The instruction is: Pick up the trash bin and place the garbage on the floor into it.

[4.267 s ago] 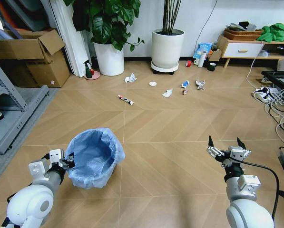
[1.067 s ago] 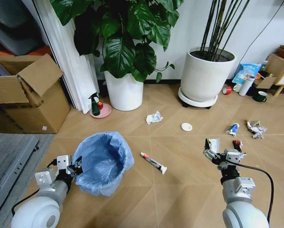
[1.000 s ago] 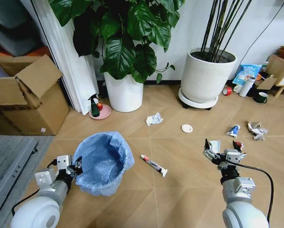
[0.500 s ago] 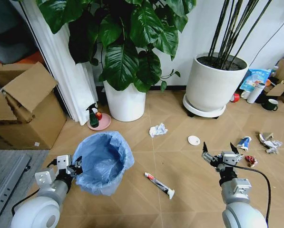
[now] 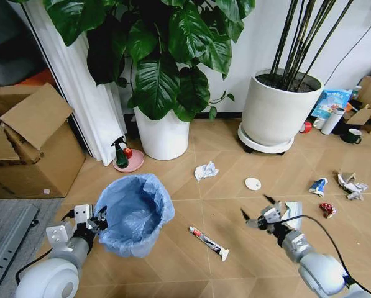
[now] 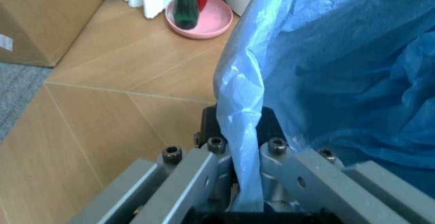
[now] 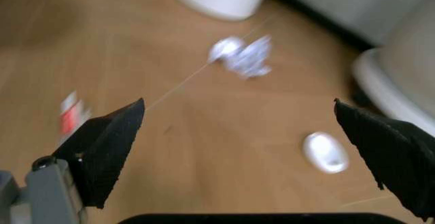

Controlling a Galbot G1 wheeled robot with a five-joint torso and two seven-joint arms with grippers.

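1. Standing on the wooden floor [image 5: 191,261] near the robot's left side, the trash bin [image 5: 134,213] is lined with a crinkled light-blue bag that ruffles over its rim.
2. The left hand [image 5: 89,221] is clamped on the bin's rim at the bin's left side; the left wrist view shows its fingers [image 6: 197,170] pressed together on a fold of the blue bag.
3. The thin tube [image 5: 208,243] lies on the floor just beside the bin, between it and the right hand [image 5: 255,213].
4. The right hand hangs low over the floor with its two dark fingertips [image 7: 102,147] spread wide apart, holding nothing.
5. Farther out, a crumpled white tissue [image 5: 205,170] and a white disc [image 5: 253,184] lie apart from each other, in front of the two white plant pots [image 5: 164,134].
6. More scraps lie toward the floor's right edge: a crushed blue wrapper [image 5: 317,186], a red wrapper [image 5: 327,209] and crumpled paper [image 5: 350,184].
7. A green spray bottle [image 5: 120,153] stands on a pink dish [image 5: 130,162] beside the nearer pot, with a cardboard box [image 5: 30,149] at the left.
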